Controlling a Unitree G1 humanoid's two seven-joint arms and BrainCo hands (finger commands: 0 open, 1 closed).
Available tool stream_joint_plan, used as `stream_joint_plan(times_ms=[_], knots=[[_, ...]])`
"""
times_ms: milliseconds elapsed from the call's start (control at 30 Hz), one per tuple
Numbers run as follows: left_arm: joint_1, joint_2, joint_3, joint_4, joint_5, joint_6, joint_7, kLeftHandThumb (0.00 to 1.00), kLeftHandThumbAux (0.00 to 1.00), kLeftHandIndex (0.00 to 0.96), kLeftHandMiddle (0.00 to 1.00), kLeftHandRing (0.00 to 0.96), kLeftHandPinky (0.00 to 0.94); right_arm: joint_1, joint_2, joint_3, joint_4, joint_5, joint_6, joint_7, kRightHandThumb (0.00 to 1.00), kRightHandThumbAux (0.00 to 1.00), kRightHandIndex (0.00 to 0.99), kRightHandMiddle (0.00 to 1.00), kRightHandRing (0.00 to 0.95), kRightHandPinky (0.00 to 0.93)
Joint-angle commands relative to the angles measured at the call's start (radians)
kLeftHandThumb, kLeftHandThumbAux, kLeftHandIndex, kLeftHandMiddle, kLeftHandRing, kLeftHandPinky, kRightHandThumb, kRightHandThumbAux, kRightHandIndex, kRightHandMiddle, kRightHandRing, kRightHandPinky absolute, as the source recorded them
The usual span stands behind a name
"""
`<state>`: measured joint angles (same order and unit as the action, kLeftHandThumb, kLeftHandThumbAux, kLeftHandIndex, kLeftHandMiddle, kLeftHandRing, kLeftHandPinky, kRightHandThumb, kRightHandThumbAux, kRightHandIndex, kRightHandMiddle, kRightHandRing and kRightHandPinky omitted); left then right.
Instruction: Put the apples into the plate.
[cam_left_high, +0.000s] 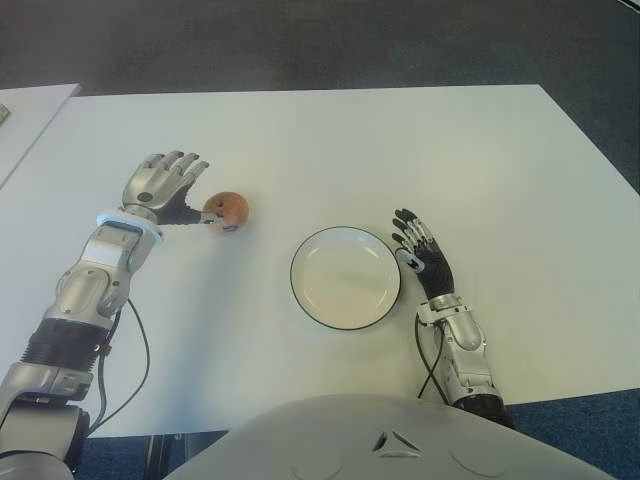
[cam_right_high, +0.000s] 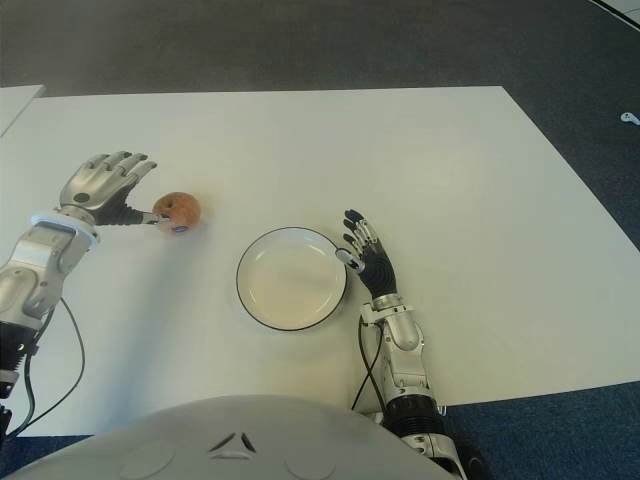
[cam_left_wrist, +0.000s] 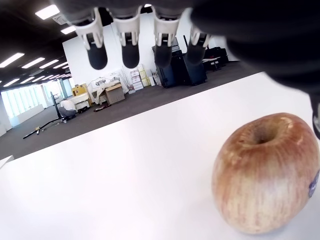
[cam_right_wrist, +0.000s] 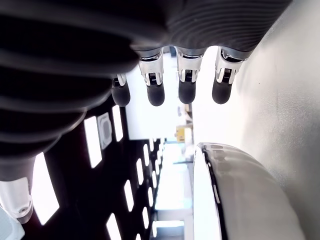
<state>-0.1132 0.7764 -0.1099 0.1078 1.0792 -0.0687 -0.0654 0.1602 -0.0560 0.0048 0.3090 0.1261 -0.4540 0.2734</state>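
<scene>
On the white table (cam_left_high: 330, 140), over toward its left side, the left hand (cam_left_high: 165, 186) sits with its fingers (cam_left_wrist: 131, 52) spread and holding nothing, the palm turned toward a single apple (cam_left_high: 229, 211). Whether the thumb touches it cannot be told. That apple stands upright just beside the hand, stem dimple up, reddish-yellow with a small sticker low on its side, still outside the plate (cam_left_high: 345, 237). Nearer the middle lies the plate, white with a dark rim, well apart from the apple. Just beside its right edge shows the right hand (cam_left_high: 424, 256), fingers (cam_right_wrist: 155, 92) extended and relaxed, gripping nothing. Beyond the far table edge runs dark grey carpet (cam_left_high: 300, 45). Behind the apple, the left wrist view shows an open hall with ceiling lights (cam_left_wrist: 50, 11), a white wall and stacked boxes (cam_left_wrist: 114, 92).
</scene>
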Motion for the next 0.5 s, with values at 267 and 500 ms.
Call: stream_joint_plan(times_ms=[267,500], knots=[[-0.036,-0.017,-0.063,0.094,-0.03,0.023,0.011,0.287,0.256,0.0,0.0,0.0,0.0,0.093,-0.004,-0.025,0.149,-0.005,0.076,-0.012,0.143,0.538,0.0,0.0,0.0,0.0],[-0.05,-0.032,-0.091,0.128,-0.029,0.045,0.028,0.303,0.236,0.0,0.0,0.0,0.0,0.09,-0.005,-0.028,0.155,-0.006,0.077,-0.011,0.143,0.534,0.0,0.0,0.0,0.006]])
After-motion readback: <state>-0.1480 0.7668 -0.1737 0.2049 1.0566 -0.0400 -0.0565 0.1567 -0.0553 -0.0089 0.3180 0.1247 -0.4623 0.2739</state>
